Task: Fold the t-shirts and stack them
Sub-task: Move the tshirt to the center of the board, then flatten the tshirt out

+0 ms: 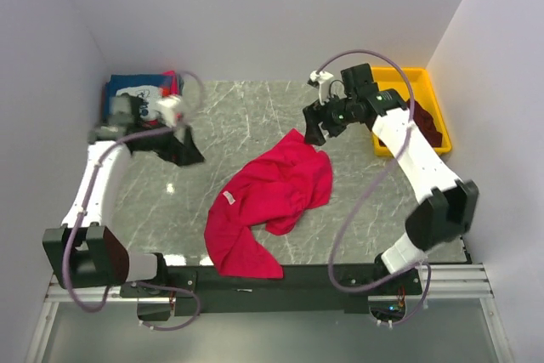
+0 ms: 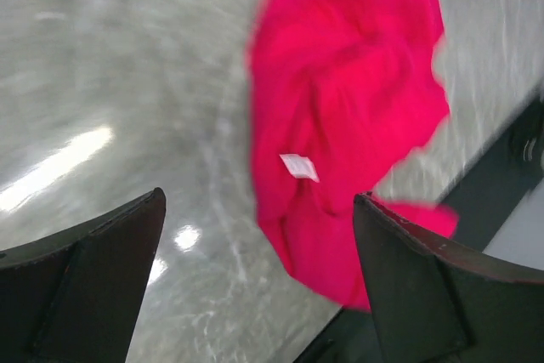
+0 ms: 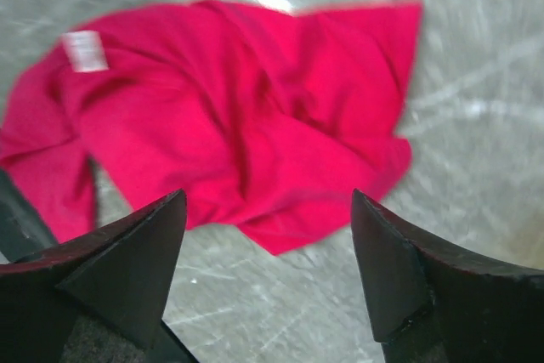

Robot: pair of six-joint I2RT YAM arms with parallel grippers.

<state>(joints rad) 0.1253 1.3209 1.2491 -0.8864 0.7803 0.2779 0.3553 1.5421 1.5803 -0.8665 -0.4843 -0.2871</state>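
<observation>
Your right gripper (image 3: 268, 197) is spread wide and empty, high over the far tip of the crumpled red t-shirt (image 1: 272, 193) mid-table. Your left gripper (image 1: 183, 149) is wide open too, holding nothing, off to the shirt's left.

One crumpled red t-shirt (image 1: 270, 197), one navy t-shirt (image 1: 134, 87), one yellow bin (image 1: 416, 80) — maroon t-shirts (image 1: 430, 125) inside, count unclear.

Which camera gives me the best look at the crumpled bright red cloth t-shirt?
Top external: the whole bright red cloth t-shirt shows sharply, with its surroundings. Both wrist views are blurred; left wrist crops it, right wrist shows most of it.
</observation>
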